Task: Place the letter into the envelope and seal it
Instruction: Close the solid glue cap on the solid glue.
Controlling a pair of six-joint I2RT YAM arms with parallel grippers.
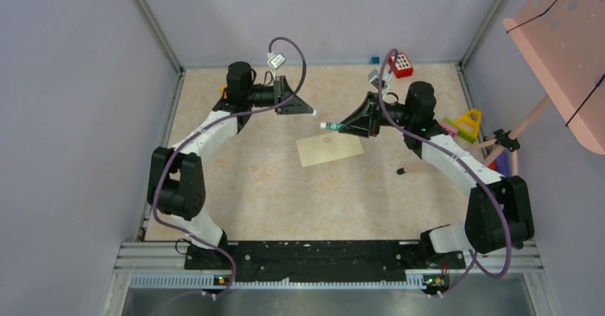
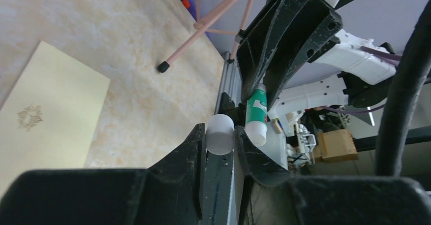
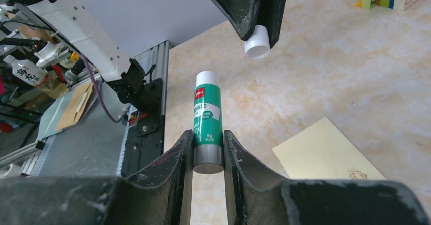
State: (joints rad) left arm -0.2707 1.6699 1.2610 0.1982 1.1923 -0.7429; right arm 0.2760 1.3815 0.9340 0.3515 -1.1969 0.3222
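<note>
Envelope (image 1: 329, 150) lies flat near the middle of the table (image 1: 242, 202), a pale cream rectangle, slightly skewed, with a small ornate dark mark near the middle of its far edge. Toward 6 o'clock from it, bare tabletop runs to my arm bases, the widest free room. At 9 o'clock more bare surface reaches the table's left edge. At its 3 o'clock the dark foot of a pink tripod leg (image 1: 402, 170) stands near and crowds that side.

My right gripper (image 3: 207, 133) hangs just over the envelope's far edge at 12 o'clock. Its fingers are clamped narrow on the grey base of a green glue stick (image 3: 207, 116), whose white top is uncovered. My left gripper (image 2: 219, 131), at 11 o'clock, pinches the white cap (image 2: 219, 136), a slight gap away from the stick's top.

Beyond, coloured blocks (image 1: 460, 125) sit by the table's right edge and a red block (image 1: 401, 65) by its far edge. Both wrist views cut the envelope at the frame edge. I cannot make out its flap, nor whether anything is inside.
</note>
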